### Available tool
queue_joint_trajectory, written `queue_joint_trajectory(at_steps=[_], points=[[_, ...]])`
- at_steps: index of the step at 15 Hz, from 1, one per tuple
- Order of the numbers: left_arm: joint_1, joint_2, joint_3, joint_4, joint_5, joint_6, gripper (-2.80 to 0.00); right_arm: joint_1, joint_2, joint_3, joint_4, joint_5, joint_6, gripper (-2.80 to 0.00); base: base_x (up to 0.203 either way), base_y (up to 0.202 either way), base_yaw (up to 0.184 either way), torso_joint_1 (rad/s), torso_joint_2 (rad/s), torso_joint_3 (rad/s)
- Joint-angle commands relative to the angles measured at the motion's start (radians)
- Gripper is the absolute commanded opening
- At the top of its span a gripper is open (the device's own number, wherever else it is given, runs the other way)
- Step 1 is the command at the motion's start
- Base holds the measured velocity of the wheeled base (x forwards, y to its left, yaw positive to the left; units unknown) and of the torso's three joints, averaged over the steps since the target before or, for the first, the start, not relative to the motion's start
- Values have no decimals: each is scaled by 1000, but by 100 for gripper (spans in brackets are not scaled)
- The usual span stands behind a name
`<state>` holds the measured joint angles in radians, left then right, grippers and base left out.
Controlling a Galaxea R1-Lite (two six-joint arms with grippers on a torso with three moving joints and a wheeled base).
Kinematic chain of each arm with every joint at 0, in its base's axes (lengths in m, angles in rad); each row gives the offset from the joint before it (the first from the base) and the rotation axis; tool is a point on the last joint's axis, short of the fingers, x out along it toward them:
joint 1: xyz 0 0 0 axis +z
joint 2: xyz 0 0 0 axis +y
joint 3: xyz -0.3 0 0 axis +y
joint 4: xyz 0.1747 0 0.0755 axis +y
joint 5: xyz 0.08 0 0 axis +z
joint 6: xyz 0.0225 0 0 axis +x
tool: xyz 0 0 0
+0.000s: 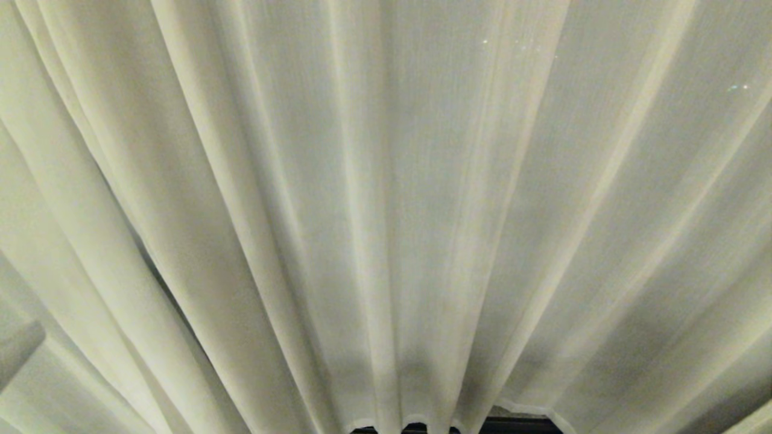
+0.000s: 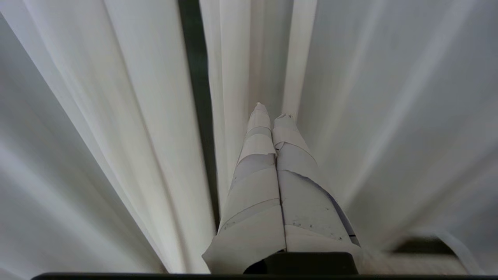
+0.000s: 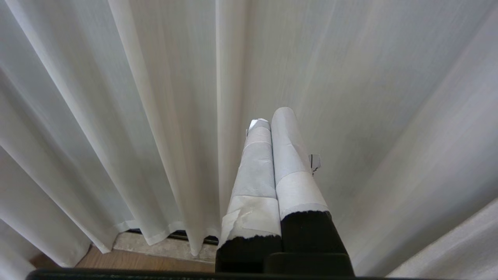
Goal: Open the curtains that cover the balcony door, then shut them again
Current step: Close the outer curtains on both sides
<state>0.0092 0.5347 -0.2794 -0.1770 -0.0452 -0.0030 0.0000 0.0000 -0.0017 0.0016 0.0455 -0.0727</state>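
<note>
Head view: the curtains (image 1: 386, 199) fill the whole field as thin off-white sheer fabric, hanging in vertical pleats that fan outward toward the upper edge. Their hem ends just above a narrow dark strip (image 1: 518, 425) at the bottom centre; whether that strip belongs to the balcony door cannot be told. A slim dark gap (image 1: 158, 274) shows between 2 folds at lower left. A blurred pale shape sits at the lower left edge and cannot be identified. Neither arm is clearly visible here.

Left wrist view: the left gripper (image 2: 270, 112) points straight into the sheer fabric, its 2 tape-wrapped fingers (image 2: 256, 182) pressed flat against each other along their full length, so the jaws are fully closed. The tips lie against a fold of the curtains (image 2: 128, 116); no cloth is seen pinched between them. Just beside the fingers a dark vertical band (image 2: 196, 85) shows through a gap between 2 panels.

Right wrist view: the right gripper (image 3: 270, 116) likewise points at the curtains (image 3: 369, 97), its 2 fingers (image 3: 295, 182) wrapped in white tape over black bodies and lying side by side with no gap, the jaws closed on nothing. The tips are close to the fabric; contact cannot be judged. Below the hem a pale sill (image 3: 163, 247) and a strip of wooden floor (image 3: 132, 262) appear, with a dark track line (image 3: 183, 235) at the hem.
</note>
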Motion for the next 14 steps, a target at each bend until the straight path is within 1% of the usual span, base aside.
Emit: queue_joint_trajectory(at_steps=[1,2,4,5,6,7,9,11,14], points=[[117,-169,143,-1,-128,-19,-280,0,2,0,0,0,-1,-280,0,0,0,0,0,0],[133,-231,192,-3,-146,-25,-280,0,0,0,0,0,-1,-280,0,0,0,0,0,0],[149,-263,275,-19,-171,-29,-280,0,1,0,0,0,-1,-280,0,0,0,0,0,0],[152,-260,279,7,-175,-29,-280,0,1,0,0,0,-1,-280,0,0,0,0,0,0],[153,-260,279,21,-157,-32,-280,0,2,0,0,0,-1,-280,0,0,0,0,0,0],[166,-259,279,24,-143,-33,-280,0,2,0,0,0,-1,-280,0,0,0,0,0,0],[214,-243,279,24,-135,-27,-280,0,2,0,0,0,-1,-280,0,0,0,0,0,0],[221,-263,279,25,-120,-22,-280,0,2,0,0,0,-1,-280,0,0,0,0,0,0],[222,-263,279,21,-125,-15,-280,0,2,0,0,0,-1,-280,0,0,0,0,0,0]])
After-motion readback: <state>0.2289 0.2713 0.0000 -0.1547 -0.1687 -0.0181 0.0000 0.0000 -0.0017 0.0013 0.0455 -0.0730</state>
